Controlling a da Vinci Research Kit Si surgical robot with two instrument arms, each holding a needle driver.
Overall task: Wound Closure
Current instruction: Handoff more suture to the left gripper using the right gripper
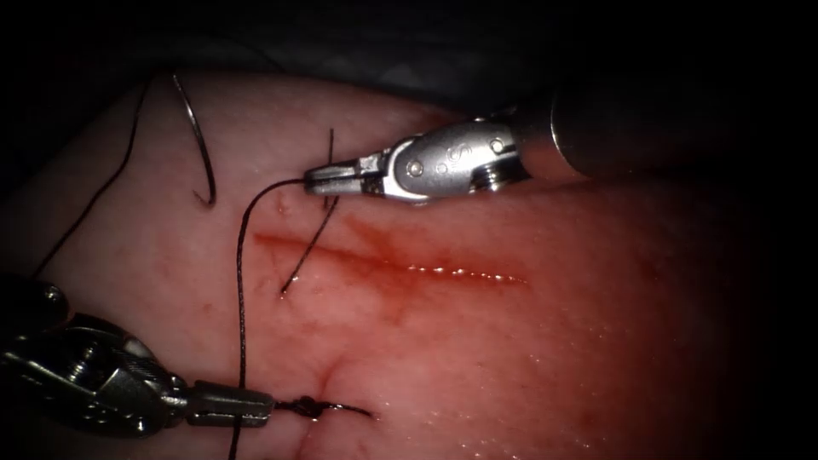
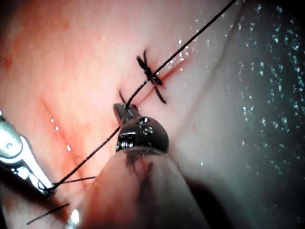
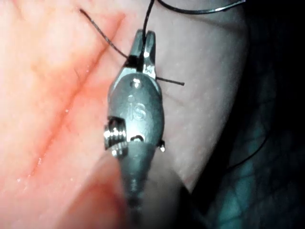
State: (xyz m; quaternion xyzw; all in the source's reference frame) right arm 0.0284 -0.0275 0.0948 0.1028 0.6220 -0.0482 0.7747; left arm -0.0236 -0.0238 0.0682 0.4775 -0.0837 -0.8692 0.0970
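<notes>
The needle lay free on the tissue at the upper left, well apart from both tools and held by neither, its curve resting on the surface left of the cut. The right pincer reached in level from the right above the cut, its jaws closed on the thread, which ran down from its tip. The left pincer came in low from the left, jaws clamped on the thread just beside the knot.
</notes>
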